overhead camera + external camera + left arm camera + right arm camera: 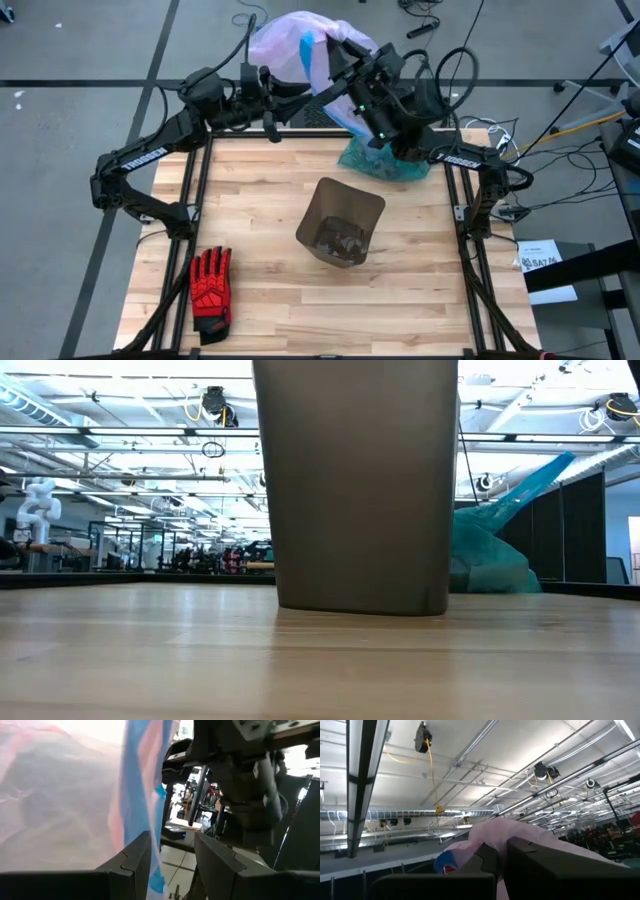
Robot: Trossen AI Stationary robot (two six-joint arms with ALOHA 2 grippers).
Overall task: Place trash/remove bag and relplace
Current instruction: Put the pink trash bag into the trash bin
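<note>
Nearest me, a red-and-black glove (211, 290) lies flat by the table's (420, 300) front left corner. Past it, mid-table, stands the open grey bin (340, 222), unlined and empty. Farther back, the teal-green bag (382, 160) sits crumpled at the far right edge, below the right arm. Beyond the table's back edge, both arms meet at a pale lilac bag (290, 45) with a blue rim: the right claw (499, 857) is pinched together on its plastic, while the left claw (172, 852) stands apart just beside it.
</note>
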